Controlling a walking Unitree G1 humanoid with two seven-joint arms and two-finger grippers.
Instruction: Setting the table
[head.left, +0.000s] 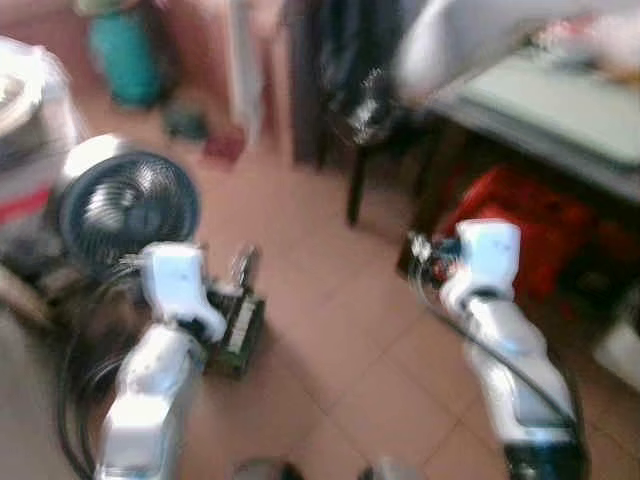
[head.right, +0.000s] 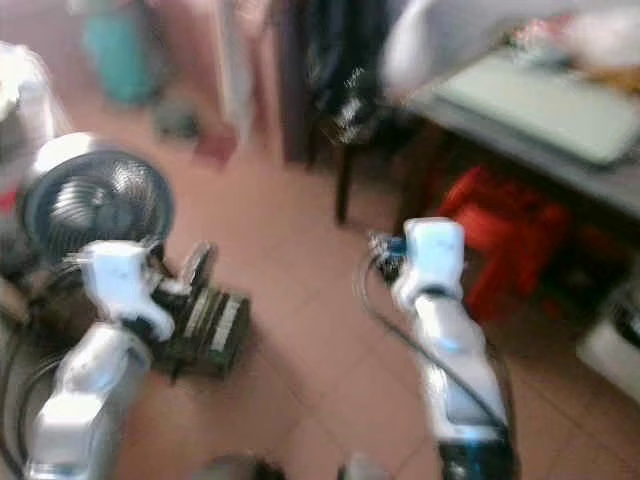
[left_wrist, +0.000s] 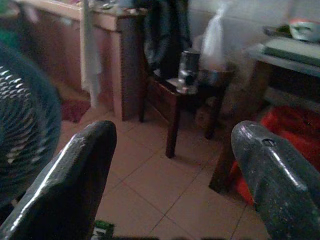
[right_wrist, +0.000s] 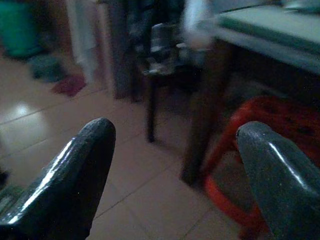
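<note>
The table (head.left: 560, 110) with a pale green top stands at the far right, with blurred items on its back part. My left gripper (left_wrist: 175, 135) is open and holds nothing; through its fingers I see tiled floor and a small dark side table (left_wrist: 175, 87) bearing a metal cup (left_wrist: 188, 70). My right gripper (right_wrist: 177, 130) is also open and empty, facing the table's leg and a red stool (right_wrist: 250, 130) beneath it. Both silver arms (head.left: 150, 380) (head.left: 510, 350) reach forward above the floor, well short of the table.
A round fan (head.left: 125, 205) stands on the floor at the left, with cables and a dark box (head.left: 238, 335) beside my left arm. A teal bin (head.left: 125, 55) sits at the back left. Dark clothing (left_wrist: 167, 30) hangs behind the side table. Tiled floor (head.left: 330, 330) lies ahead.
</note>
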